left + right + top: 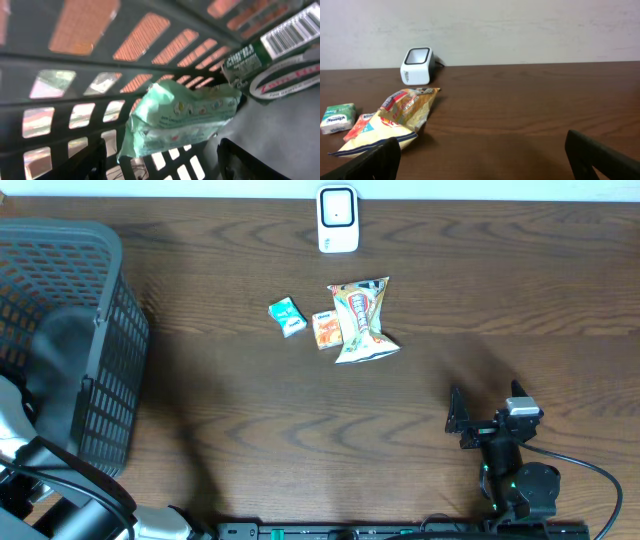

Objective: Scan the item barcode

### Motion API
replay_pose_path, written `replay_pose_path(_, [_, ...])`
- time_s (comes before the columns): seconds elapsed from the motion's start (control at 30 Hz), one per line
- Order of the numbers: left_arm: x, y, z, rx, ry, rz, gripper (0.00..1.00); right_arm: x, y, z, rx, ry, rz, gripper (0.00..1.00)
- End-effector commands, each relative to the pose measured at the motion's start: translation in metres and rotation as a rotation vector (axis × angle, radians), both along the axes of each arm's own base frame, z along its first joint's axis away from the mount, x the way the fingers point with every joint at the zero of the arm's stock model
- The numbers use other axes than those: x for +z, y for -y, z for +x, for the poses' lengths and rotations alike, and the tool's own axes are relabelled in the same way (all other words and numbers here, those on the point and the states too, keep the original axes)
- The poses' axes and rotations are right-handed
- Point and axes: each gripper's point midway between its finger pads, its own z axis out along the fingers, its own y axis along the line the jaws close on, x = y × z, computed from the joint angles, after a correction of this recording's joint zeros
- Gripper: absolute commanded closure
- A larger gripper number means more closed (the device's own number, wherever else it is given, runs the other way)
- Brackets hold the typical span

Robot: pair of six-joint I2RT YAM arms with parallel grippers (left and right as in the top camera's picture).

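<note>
In the left wrist view my left gripper (162, 150) is down inside the grey basket (60, 65). Its dark fingers (95, 162) stand apart, one on each side of the lower corner of a mint-green soft packet (185, 117) that leans on the mesh wall. Neither finger visibly touches it. The white barcode scanner (338, 220) stands at the table's far edge. My right gripper (485, 408) rests open near the front right, nothing between its fingers (380, 160). The overhead view hides the left gripper inside the basket (110, 330).
Deeper in the basket lie a barcode label (292, 30) and a dark green box (245, 62) with a white oval logo (285, 77). On the table below the scanner (417, 65) sit a green pack (287, 316), an orange packet (325, 330) and a snack bag (362, 320).
</note>
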Motion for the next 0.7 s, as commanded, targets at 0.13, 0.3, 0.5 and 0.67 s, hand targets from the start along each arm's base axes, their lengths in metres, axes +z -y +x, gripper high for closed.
replay_pose_path(0.13, [-0.011, -0.001, 0.000, -0.002, 0.022, 0.005, 0.31, -0.001, 0.001, 0.000, -0.006, -0.005, 0.013, 0.01])
replay_pose_path(0.3, [-0.029, 0.001, 0.001, -0.007, 0.045, 0.011, 0.31, -0.001, 0.001, 0.000, -0.006, -0.005, 0.013, 0.01])
replay_pose_path(0.5, [-0.028, -0.007, 0.004, -0.003, 0.071, 0.056, 0.30, -0.001, 0.001, 0.000, -0.006, -0.005, 0.013, 0.01])
replay_pose_path(0.67, [-0.027, -0.008, 0.005, -0.038, 0.044, 0.050, 0.30, -0.001, 0.001, 0.000, -0.006, -0.005, 0.013, 0.01])
